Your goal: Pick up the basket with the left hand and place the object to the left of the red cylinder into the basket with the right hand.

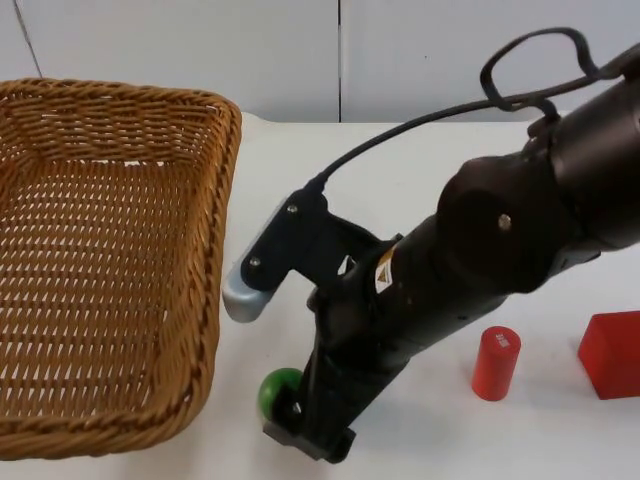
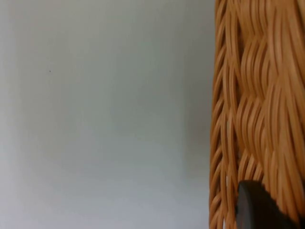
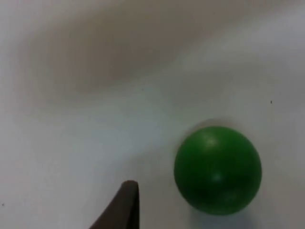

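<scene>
The basket [image 1: 110,260] is gripped at its rim by the left gripper [image 2: 257,210]. The right gripper [image 1: 300,425] is positioned at the green ball [image 1: 279,392] on the table [image 1: 420,180], left of the red cylinder [image 1: 496,363]; its fingers are open.

The basket [image 1: 100,260] is held up above the table's [image 1: 430,160] left side, and the ball [image 1: 280,392] lies just beside its right wall. Well right of the ball stands the cylinder [image 1: 496,362], and the block [image 1: 610,354] sits near it, further right.
</scene>
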